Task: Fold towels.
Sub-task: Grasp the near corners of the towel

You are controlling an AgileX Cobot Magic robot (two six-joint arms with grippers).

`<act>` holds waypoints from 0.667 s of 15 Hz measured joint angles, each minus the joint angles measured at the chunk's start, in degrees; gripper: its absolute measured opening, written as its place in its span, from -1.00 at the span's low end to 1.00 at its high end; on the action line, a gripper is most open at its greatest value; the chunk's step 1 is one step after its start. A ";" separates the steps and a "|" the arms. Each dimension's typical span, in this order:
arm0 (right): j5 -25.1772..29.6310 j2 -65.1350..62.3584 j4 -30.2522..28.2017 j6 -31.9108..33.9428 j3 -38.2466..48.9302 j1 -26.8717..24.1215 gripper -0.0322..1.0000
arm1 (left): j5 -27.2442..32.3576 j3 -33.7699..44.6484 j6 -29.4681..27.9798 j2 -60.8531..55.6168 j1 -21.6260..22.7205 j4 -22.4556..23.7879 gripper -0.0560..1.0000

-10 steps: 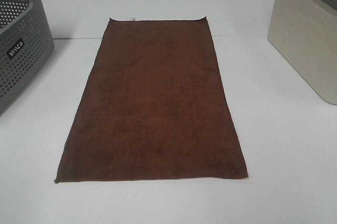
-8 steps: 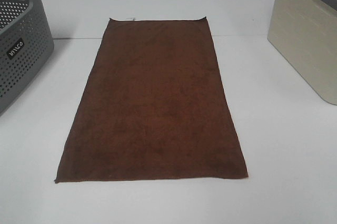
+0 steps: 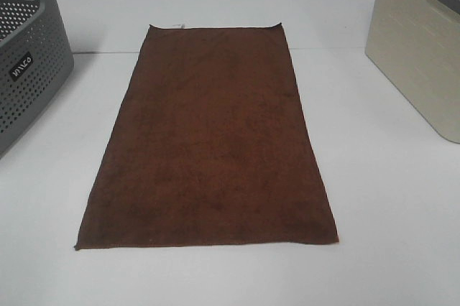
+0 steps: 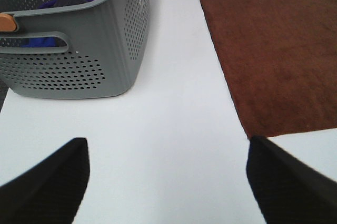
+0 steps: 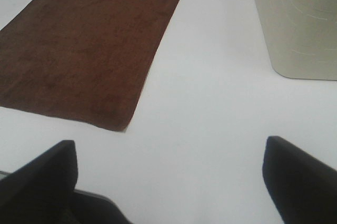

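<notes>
Pre-grasp: nothing folded yet, both my grippers empty.

The dark reddish-brown fuzzy rectangular towel (image 3: 208,141) lies flat and fully spread in the middle of the white table (image 3: 388,198), long axis running away from me, between the grey perforated plastic basket (image 3: 29,69) on my left and the beige bin (image 3: 420,54) on my right, touching neither. My left gripper (image 4: 166,153) has its fingers wide apart over bare table, with the towel's near left corner just off to one side. My right gripper (image 5: 168,148) is spread the same way, near the near right corner. Neither touches cloth. My read: step one, picking up the near hem. The next move calls for both sets of fingers down onto the two near corners, pinching one layer evenly, then lifting together toward the far hem so the edges line up. Fuzzy cloth will probably drag on the table, so lift first.
</notes>
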 joint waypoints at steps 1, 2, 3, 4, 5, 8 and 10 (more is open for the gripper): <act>0.00 0.00 0.00 0.00 0.00 0.00 0.79 | 0.00 0.00 0.00 0.00 0.00 0.00 0.57; 0.00 0.00 0.00 0.00 0.00 0.00 0.79 | 0.00 0.00 0.00 0.00 0.00 0.00 0.57; 0.00 0.00 0.00 0.00 0.00 0.00 0.79 | 0.00 0.00 0.00 0.00 0.00 0.00 0.57; 0.00 0.00 0.00 0.00 0.00 0.00 0.79 | 0.00 0.00 0.00 0.00 0.00 0.00 0.57; 0.00 0.00 0.00 0.00 0.00 0.00 0.79 | 0.00 0.00 0.00 0.00 0.00 0.00 0.57; 0.00 0.00 0.00 0.00 0.00 0.00 0.79 | 0.00 0.00 0.00 0.00 0.00 0.00 0.57; 0.00 0.00 0.00 0.00 0.00 0.00 0.79 | 0.00 0.00 0.00 0.00 0.00 0.00 0.57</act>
